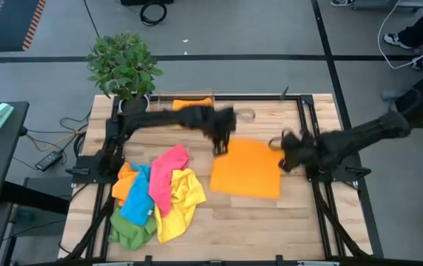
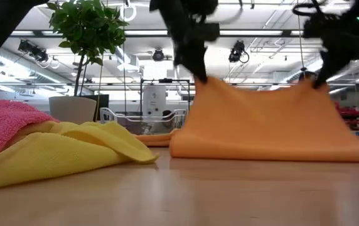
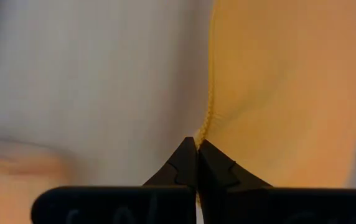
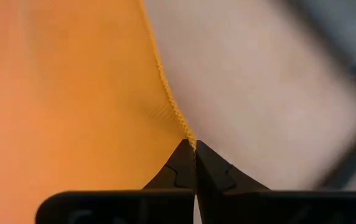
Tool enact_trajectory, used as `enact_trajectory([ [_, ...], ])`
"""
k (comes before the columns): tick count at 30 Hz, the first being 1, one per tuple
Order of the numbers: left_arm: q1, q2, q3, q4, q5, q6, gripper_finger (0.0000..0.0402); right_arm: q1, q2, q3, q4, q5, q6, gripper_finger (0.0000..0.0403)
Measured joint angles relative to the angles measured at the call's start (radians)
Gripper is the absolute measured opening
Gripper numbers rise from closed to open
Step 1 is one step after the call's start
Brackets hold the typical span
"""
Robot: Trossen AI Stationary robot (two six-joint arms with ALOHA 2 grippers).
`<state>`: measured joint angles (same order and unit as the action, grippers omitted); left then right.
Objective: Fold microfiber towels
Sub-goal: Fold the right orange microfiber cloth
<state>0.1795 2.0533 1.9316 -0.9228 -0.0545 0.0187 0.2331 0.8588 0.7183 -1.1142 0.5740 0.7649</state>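
An orange microfiber towel (image 1: 245, 170) lies in the middle of the table, with its far edge raised and its near part (image 2: 261, 147) resting on the wood. My left gripper (image 1: 221, 145) is shut on the raised far left corner. My right gripper (image 1: 285, 153) is shut on the raised far right corner. A heap of pink (image 1: 168, 171), yellow (image 1: 182, 199), blue (image 1: 136, 198), green (image 1: 129, 230) and orange towels rests on the table's left side. My left gripper pinches the orange towel's far left corner at its stitched hem (image 3: 204, 124) between its two fingertips, slanting down from above. That corner (image 2: 199, 81) is lifted, and the cloth slopes down from it to the table. My right gripper pinches the towel's far right corner at the stitched hem (image 4: 183, 127) between its fingertips, slanting down from above. That corner (image 2: 311, 85) is held up, and the edge between the two corners sags a little.
A potted plant (image 1: 125, 65) stands at the far left corner. A clear tray (image 2: 143, 119) with a folded orange cloth (image 1: 192, 103) sits at the far edge. Black frame rails (image 1: 316, 140) border the table. Bare wood (image 1: 256, 222) lies near the front edge.
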Motion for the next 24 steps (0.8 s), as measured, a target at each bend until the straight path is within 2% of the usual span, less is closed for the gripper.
enact_trajectory([
  [3,0.044,0.0,0.194,-0.054,-0.061,0.05,0.0005,-0.166,-0.046,0.162,-0.03,0.081,-0.27,0.0002],
  [7,0.082,-0.005,0.426,-0.103,-0.097,0.072,0.0005,-0.354,-0.049,0.439,-0.021,0.109,-0.623,0.0002],
  [9,0.089,-0.068,0.384,-0.026,-0.105,0.069,0.0004,-0.411,-0.037,0.571,-0.019,0.094,-0.736,0.0002],
  [11,0.094,-0.117,0.352,-0.024,-0.105,0.062,0.0005,-0.436,-0.023,0.682,-0.02,0.059,-0.807,0.0002],
  [14,0.076,-0.156,0.36,-0.083,-0.1,0.021,0.0005,-0.429,-0.005,0.79,-0.066,-0.048,-0.817,0.0002],
  [17,0.023,-0.173,0.356,-0.146,-0.095,0.02,0.0004,-0.399,0.002,0.8,-0.158,-0.2,-0.732,0.0002],
  [20,-0.054,-0.164,0.352,-0.247,-0.095,-0.011,0.0005,-0.333,0.002,0.723,-0.235,-0.352,-0.582,0.0002],
  [24,-0.202,-0.089,0.332,-0.355,-0.097,-0.093,0.0004,-0.145,-0.007,0.491,-0.191,-0.505,-0.344,0.0002],
])
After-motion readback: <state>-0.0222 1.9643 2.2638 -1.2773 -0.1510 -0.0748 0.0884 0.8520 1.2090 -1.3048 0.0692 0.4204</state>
